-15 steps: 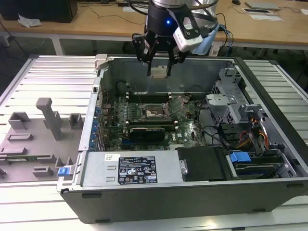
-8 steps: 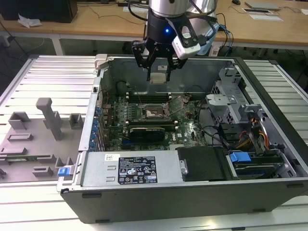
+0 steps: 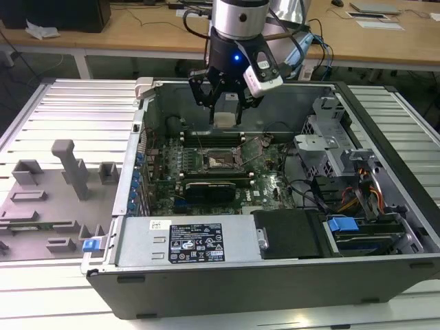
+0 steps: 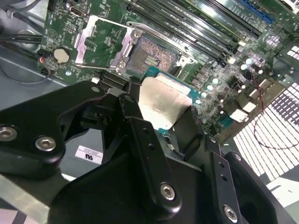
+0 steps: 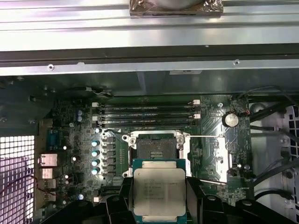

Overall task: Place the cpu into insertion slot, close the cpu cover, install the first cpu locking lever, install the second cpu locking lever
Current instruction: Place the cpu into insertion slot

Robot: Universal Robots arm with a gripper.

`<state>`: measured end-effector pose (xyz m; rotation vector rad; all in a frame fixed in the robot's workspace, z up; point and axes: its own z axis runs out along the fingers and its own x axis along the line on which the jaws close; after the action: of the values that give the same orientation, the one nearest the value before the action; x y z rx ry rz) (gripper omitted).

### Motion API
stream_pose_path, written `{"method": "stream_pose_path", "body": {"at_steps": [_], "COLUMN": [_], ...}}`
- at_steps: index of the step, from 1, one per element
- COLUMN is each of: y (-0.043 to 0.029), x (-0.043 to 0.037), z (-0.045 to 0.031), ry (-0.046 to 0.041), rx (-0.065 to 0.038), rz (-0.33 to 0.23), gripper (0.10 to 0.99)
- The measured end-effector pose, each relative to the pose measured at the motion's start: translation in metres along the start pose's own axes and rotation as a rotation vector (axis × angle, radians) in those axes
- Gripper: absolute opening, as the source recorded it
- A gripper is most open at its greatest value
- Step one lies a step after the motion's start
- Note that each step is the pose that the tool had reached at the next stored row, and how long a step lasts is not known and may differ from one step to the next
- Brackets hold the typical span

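While end effector (image 3: 225, 108) grips, cpu (image 5: 159, 190) silver-topped, green-edged.

Matt silvery metal top of cpu (image 5: 159, 192)

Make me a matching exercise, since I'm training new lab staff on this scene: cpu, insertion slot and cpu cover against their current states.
1. cpu
2. insertion slot
3. cpu cover

A. swung open beside the slot
B. gripped in the tool
C. uncovered, with no chip in it

Pairs: 1-B, 2-C, 3-A
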<state>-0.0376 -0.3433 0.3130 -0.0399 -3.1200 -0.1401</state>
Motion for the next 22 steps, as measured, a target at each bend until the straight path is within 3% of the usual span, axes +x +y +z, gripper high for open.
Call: {"method": "stream_pose_path", "body": {"at_steps": [14,19,22], "y": [-0.0025,-0.0028,-0.0029], "x": [-0.0006,-0.0007,-0.0007], "z": [0.0314,0.0348,0.0359], "ry": [-0.0001,-0.0064,-0.0130], "rx": [0.002,0.005,0.006], "rz": [0.000,0.070,0.145], "gripper": [0.541,0.541,0.541]}}
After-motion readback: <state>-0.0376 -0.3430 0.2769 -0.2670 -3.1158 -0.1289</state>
